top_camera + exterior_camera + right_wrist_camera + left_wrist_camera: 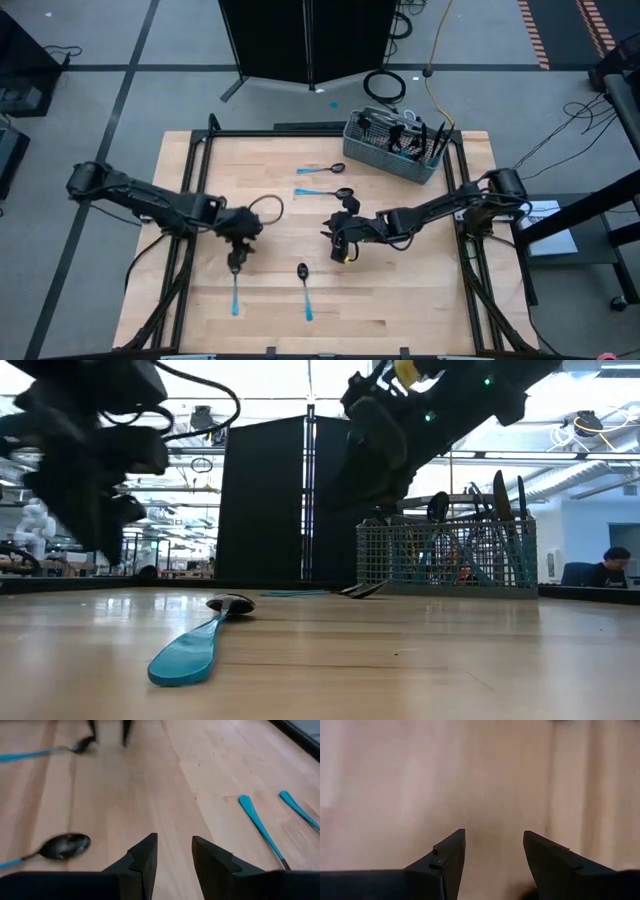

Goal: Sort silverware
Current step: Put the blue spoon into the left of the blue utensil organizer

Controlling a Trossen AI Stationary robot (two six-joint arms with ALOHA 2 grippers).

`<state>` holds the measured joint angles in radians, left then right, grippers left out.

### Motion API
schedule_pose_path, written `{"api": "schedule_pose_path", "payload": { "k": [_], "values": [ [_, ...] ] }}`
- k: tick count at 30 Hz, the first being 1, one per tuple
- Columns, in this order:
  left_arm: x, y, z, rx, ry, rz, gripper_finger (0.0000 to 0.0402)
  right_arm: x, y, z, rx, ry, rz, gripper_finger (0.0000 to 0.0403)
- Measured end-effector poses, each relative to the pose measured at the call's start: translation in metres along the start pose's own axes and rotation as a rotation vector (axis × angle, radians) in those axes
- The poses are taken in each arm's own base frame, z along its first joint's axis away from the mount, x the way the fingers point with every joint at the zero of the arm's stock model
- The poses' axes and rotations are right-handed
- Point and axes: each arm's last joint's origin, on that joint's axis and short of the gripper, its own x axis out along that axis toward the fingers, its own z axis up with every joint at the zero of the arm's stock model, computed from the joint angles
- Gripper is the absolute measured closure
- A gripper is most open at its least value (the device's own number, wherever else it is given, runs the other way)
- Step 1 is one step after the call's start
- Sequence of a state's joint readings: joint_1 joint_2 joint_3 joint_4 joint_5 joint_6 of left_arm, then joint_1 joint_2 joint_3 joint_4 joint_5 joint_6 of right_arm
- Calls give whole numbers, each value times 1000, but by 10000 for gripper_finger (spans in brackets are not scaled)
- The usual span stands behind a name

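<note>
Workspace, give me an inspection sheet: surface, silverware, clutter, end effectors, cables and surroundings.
Surface: bare wooden table in a dark frame.
Job's things: four loose blue-handled pieces, two near the front and two nearer the back; more stand in the mesh basket at the back right.
Clutter: nothing seen.
End effectors: left end effector open above a front piece, empty; right end effector part open mid-table, empty.
Cables: a looped cable on the left arm; a coiled cable on the floor behind.
Surroundings: dark cabinet; seated person far right.

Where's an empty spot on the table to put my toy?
Bare wood lies along the wooden table's left edge, and by its right edge below the grey wire-mesh basket. The middle is crowded with blue-handled spoons and both arms.
</note>
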<state>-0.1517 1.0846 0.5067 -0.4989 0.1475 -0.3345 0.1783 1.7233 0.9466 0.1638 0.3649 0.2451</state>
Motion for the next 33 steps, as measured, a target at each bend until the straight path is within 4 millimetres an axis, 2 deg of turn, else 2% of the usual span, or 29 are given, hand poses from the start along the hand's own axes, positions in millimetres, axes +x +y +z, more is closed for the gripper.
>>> {"api": "schedule_pose_path", "payload": {
  "k": [8,10,13,20,24,28,33],
  "values": [
    [4,-45,-20,166,60,-99,205,10,-6,-4,10,12,-22,289],
    [5,-53,-26,145,98,-110,205,10,-7,-4,13,10,-25,289],
    [7,-60,-30,-39,126,-127,206,11,-8,-4,16,10,-26,289],
    [6,-75,-41,-589,225,-136,206,10,-8,-4,14,11,-25,289],
    [5,-84,-48,-867,211,-103,206,10,-8,-5,7,21,-27,289],
    [10,-92,-55,-1012,127,-41,206,10,-8,-6,-16,35,-30,289],
    [25,-102,-60,-1023,125,60,206,10,-8,-7,-46,38,-30,289]
  ]
}}
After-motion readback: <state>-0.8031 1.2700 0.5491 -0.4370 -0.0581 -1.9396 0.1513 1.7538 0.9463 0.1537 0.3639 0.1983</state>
